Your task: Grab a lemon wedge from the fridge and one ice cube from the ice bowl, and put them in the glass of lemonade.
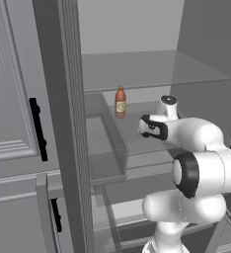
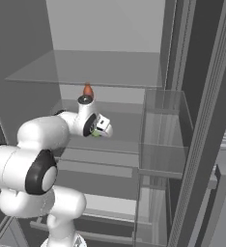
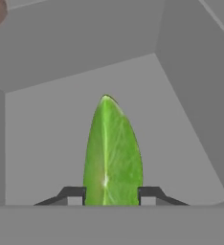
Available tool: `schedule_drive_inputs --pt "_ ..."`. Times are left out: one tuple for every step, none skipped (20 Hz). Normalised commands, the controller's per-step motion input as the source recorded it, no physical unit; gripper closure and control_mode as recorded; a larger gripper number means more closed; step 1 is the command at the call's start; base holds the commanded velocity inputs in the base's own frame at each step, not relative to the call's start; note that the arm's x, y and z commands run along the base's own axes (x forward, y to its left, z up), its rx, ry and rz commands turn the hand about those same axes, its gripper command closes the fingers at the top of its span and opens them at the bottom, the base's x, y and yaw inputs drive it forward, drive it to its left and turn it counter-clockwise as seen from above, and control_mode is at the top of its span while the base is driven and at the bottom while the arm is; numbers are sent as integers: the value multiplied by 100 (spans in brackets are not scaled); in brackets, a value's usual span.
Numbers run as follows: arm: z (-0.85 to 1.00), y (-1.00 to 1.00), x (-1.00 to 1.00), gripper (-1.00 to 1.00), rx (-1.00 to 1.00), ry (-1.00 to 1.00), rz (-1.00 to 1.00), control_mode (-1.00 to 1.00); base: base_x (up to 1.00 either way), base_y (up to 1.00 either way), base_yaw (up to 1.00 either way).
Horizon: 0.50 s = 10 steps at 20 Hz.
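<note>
Step in hand, judged from the scene: lifting the lemon wedge clear of the fridge for transfer to the glass of lemonade

Layout, largest item first:
- Fridge [image 1: 63, 123]: door open, interior exposed, glass shelves [image 2: 86, 70] stacked inside, clear door bin [image 2: 161, 140] hanging on the open door to the right in the right base view
- Arm reaching into the middle shelf space, well under the shelf above
- Orange bottle [image 1: 120, 102]: upright at the back of the same shelf, beyond the wrist and apart from it
- Gripper [image 3: 111, 194]: fingers [image 3: 73, 194] pressed against both flanks of the wedge, pinching it, not spread
- Lemon wedge [image 3: 111, 153]: held between the fingers inside the fridge; visible as a small green speck at the hand in the right base view [image 2: 95, 132]

Orientation of the wedge:
- Long axis in line with the fingers, running straight out from the gripper
- Pointed tip away from the hand, down toward the shelf; broad end seated between the fingers
- Cut face with pale centre line turned toward the hand camera

Recommended execution:
- Hold the pinch steady; avoid further squeezing, since a soft tapered piece may slip forward out of the grip
- Raise only slightly, keeping clear of the shelf above
- Withdraw straight back out of the fridge, away from the bottle
- Keep clear of the door bin and door edge during exit
- Keep the wrist level until outside the fridge; lower the wedge only over the glass
</note>
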Motion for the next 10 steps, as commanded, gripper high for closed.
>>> schedule_drive_inputs --pt "44 0 -100 100 0 -11 0 -100 0 0 0" --pt "36 0 -100 100 0 -10 0 -100 0 0 0" --pt "31 0 -100 100 0 -9 0 -100 0 0 0" --pt "30 0 -100 100 0 -7 0 -100 0 0 0" --pt "29 0 -100 100 0 -6 0 -100 0 0 0" --pt "34 0 -100 100 0 -5 0 -100 0 0 0" --pt "41 0 -100 100 0 -4 0 -100 0 0 0" --pt "51 0 -100 100 0 -4 0 -100 0 0 0" --pt "64 0 -100 100 0 -4 0 -100 0 0 0" --pt "74 0 -100 100 0 -1 0 -100 0 0 0"
